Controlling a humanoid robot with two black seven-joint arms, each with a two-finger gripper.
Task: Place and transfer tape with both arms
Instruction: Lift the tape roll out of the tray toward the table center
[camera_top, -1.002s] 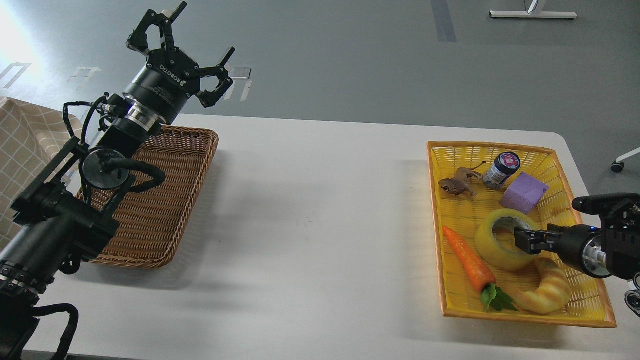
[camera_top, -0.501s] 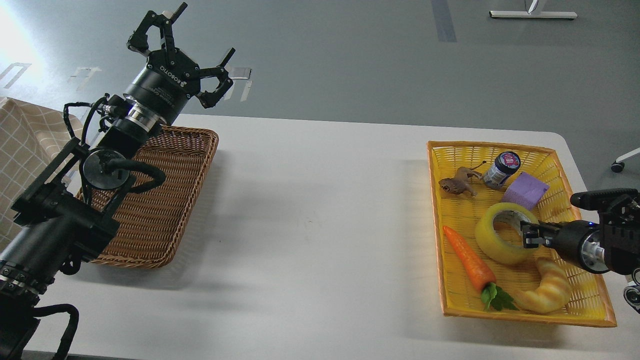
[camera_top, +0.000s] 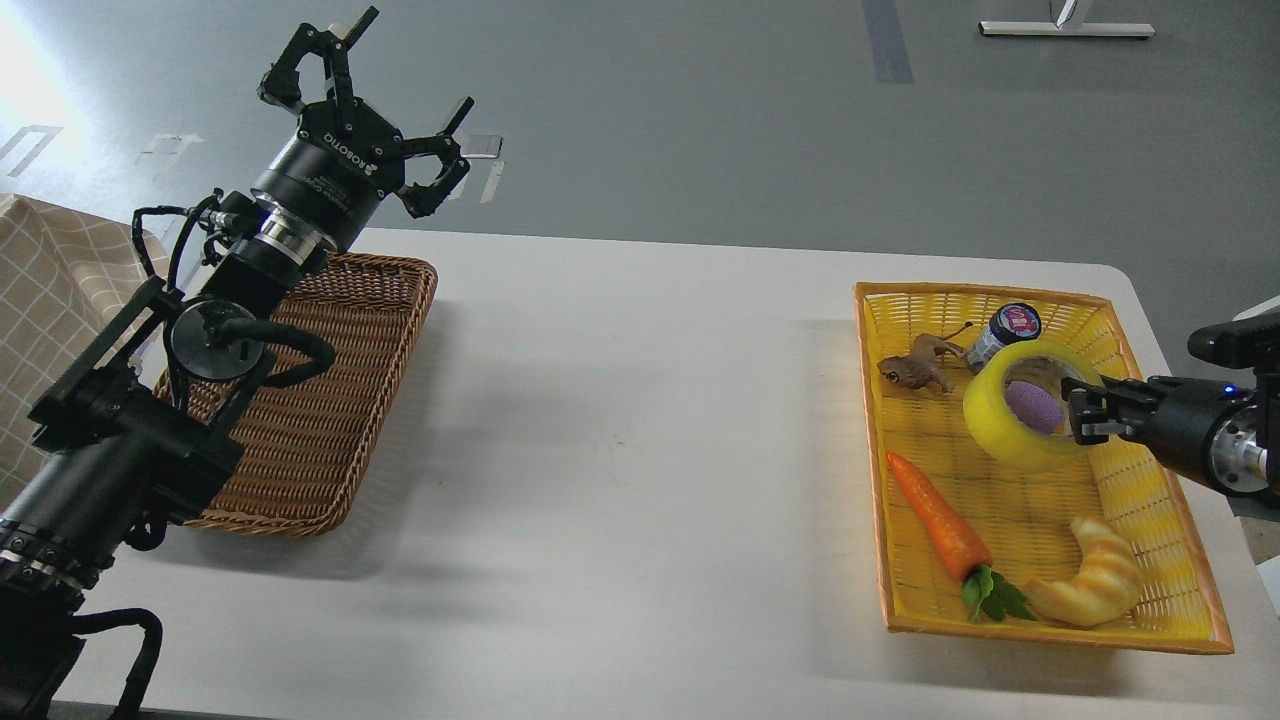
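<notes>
The yellow tape roll (camera_top: 1005, 440) hangs tilted in the air above the yellow basket (camera_top: 1160, 500) at the right. My right gripper (camera_top: 1082, 412) comes in from the right edge and is shut on the roll's right rim. The purple block (camera_top: 1032, 405) shows through the roll's hole. My left gripper (camera_top: 372, 120) is open and empty, raised high above the far end of the brown wicker basket (camera_top: 330, 400) at the left.
The yellow basket also holds a carrot (camera_top: 940, 522), a croissant (camera_top: 1090, 585), a toy lion (camera_top: 912, 368) and a small jar (camera_top: 1005, 332). A checked cloth (camera_top: 50, 300) lies at the far left. The white table (camera_top: 620, 430) spans between the baskets.
My right gripper has lifted the tape roll up out of the yellow basket and slightly away from me. The croissant is uncovered. The left arm has barely moved.
</notes>
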